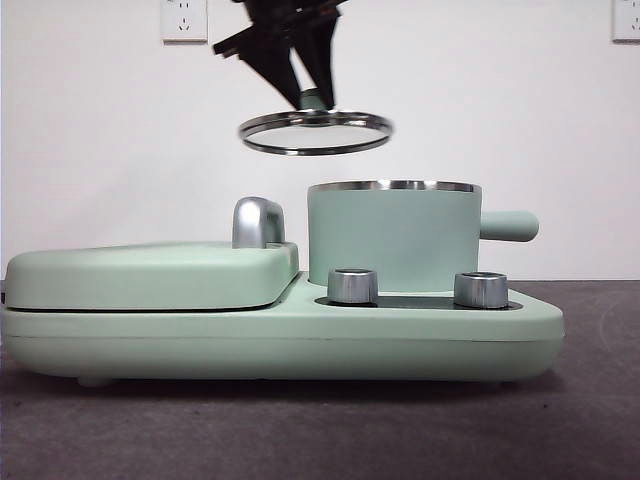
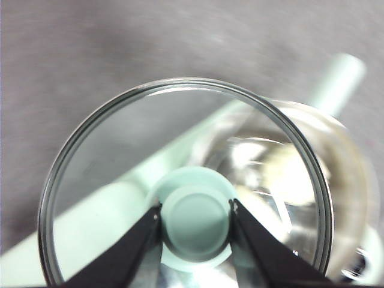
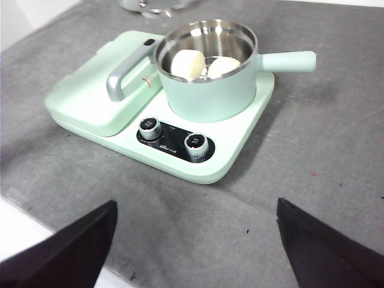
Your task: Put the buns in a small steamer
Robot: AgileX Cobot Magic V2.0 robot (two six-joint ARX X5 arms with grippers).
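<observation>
Two buns [image 3: 204, 64] are seen inside the small steamer [image 3: 210, 90] — soft, light, best cupped gently at the sides. One glass lid [image 1: 316, 132], rigid and breakable, is held above the pot by its knob in the left end effector [image 2: 195, 215]; the right end effector [image 3: 195, 240] waits open.

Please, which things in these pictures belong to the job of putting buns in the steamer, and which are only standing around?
Job: buns inside small steamer; lid held above it by left gripper.

Not job: griddle section, chrome handle, two knobs, wall sockets.
</observation>
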